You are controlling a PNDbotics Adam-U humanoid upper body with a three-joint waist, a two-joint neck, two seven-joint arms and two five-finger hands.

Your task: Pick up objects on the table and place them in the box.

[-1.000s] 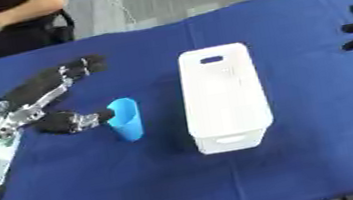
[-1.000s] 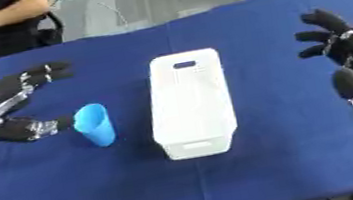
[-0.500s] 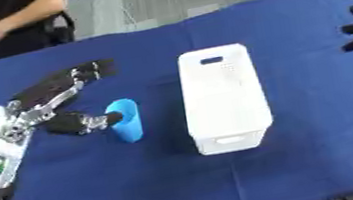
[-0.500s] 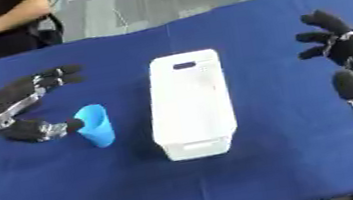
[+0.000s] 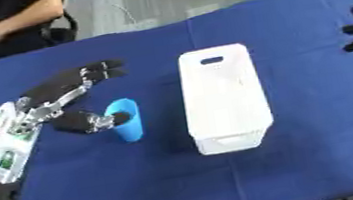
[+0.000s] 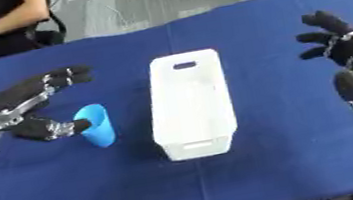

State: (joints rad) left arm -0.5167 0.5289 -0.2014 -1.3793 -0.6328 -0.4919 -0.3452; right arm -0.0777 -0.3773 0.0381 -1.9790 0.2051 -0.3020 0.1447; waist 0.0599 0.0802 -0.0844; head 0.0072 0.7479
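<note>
At the left of the blue worktop (image 5: 312, 151) the left hand (image 5: 61, 102) reaches in, its fingers (image 5: 96, 73) stretched out long and spread, gripping nothing. The thumb lies lower and its tip is over the open mouth of a blue cup (image 5: 124, 120). The cup sits beneath that thumb tip and below the outstretched fingers, which pass above it without touching it; it stands upright, its open mouth turned up.

Past the cup, on the side away from the left hand, stands a white box (image 5: 222, 96), long and narrow, upright, with a slot handle at its far end. The cup is near its left wall but apart from it. Nothing can be seen inside the box.

Well beyond the box, at the right edge, the right hand (image 6: 337, 42) is held up with its fingers spread and relaxed, gripping nothing, well apart from both box and cup.
</note>
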